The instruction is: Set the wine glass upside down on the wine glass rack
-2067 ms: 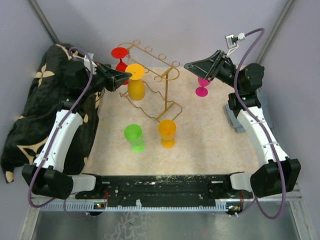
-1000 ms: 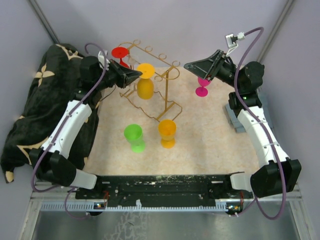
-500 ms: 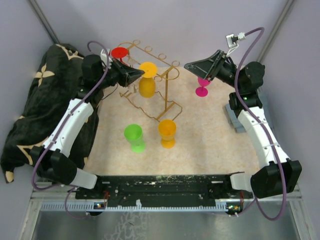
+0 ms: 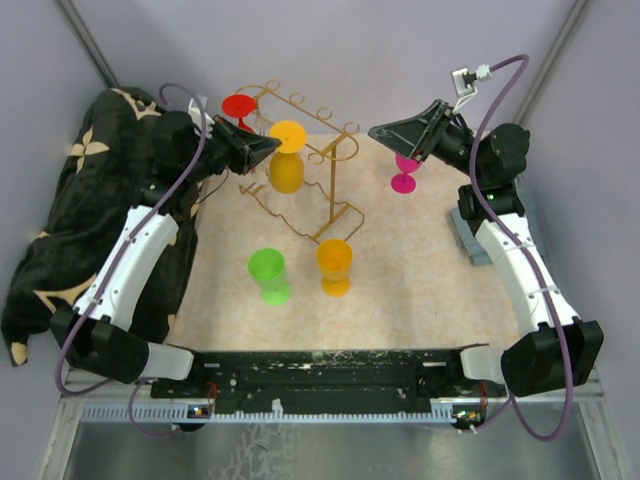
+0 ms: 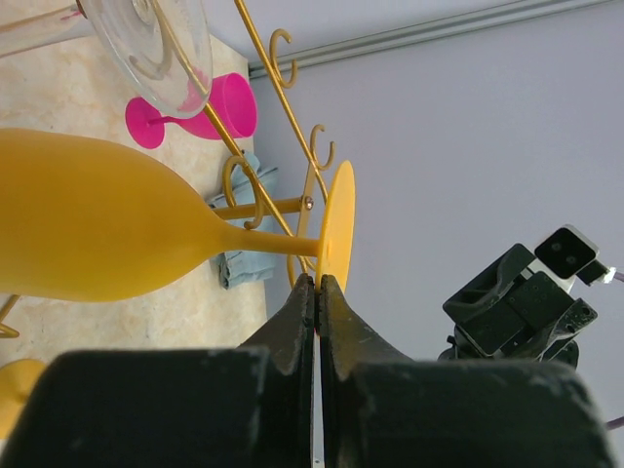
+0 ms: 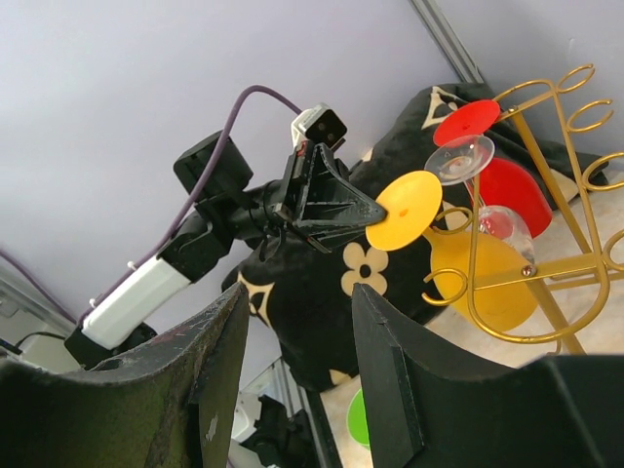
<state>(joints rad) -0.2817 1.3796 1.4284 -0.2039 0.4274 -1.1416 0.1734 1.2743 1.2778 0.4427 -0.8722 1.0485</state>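
The gold wire wine glass rack (image 4: 318, 165) stands at the back of the mat. My left gripper (image 4: 270, 149) is shut on the rim of the round foot (image 5: 336, 229) of a yellow wine glass (image 4: 286, 172). The glass hangs upside down, foot up, at the rack's front side. In the left wrist view its stem runs past a gold hook (image 5: 242, 183); I cannot tell if it rests on the rack. A red glass (image 4: 240, 106) and a clear glass (image 5: 156, 39) hang on the rack. My right gripper (image 4: 385, 131) is open and empty, held high.
A pink glass (image 4: 404, 176) stands on the mat under my right arm. A green glass (image 4: 267, 275) and an orange glass (image 4: 334, 265) stand in front of the rack. A black flowered cloth (image 4: 70, 230) lies at the left. Grey walls close the back.
My left gripper carried the yellow glass right, up to the rack, then eased slightly back left in the last half second. The right arm has not moved.
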